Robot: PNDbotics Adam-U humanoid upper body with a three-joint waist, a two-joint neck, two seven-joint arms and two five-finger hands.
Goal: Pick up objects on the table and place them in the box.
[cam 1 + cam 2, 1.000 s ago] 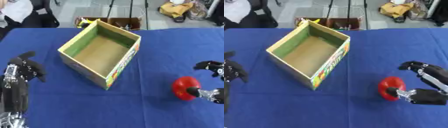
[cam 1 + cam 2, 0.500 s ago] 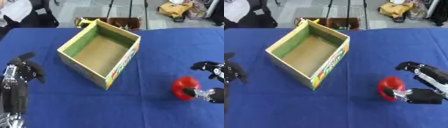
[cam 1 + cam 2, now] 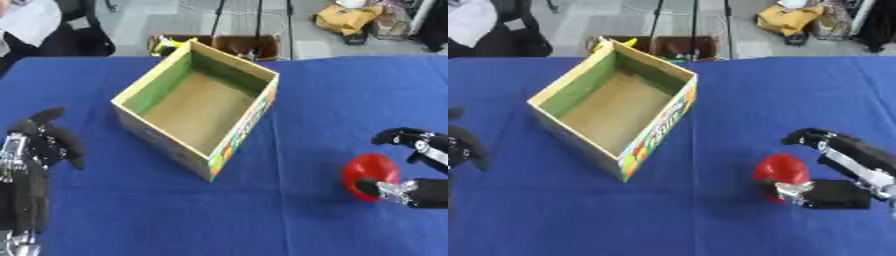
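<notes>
A round red object (image 3: 780,170) lies on the blue table at the right. My right hand (image 3: 852,172) comes in from the right edge and brackets it: the thumb hovers above its near side and the fingers (image 3: 808,135) curve past its far side, apart from it. An open cardboard box (image 3: 203,104) with a green inside and a brown floor stands left of centre, nothing visible in it. My left hand (image 3: 42,142) hovers at the left edge with relaxed fingers, holding nothing.
The blue cloth (image 3: 289,220) covers the whole table. Beyond its far edge stand a brown crate (image 3: 229,45), tripod legs, a yellow bag (image 3: 348,17), and a seated person at the top left.
My right hand has crept slightly left, its fingers reaching further round the red object. The box and left hand have not moved.
</notes>
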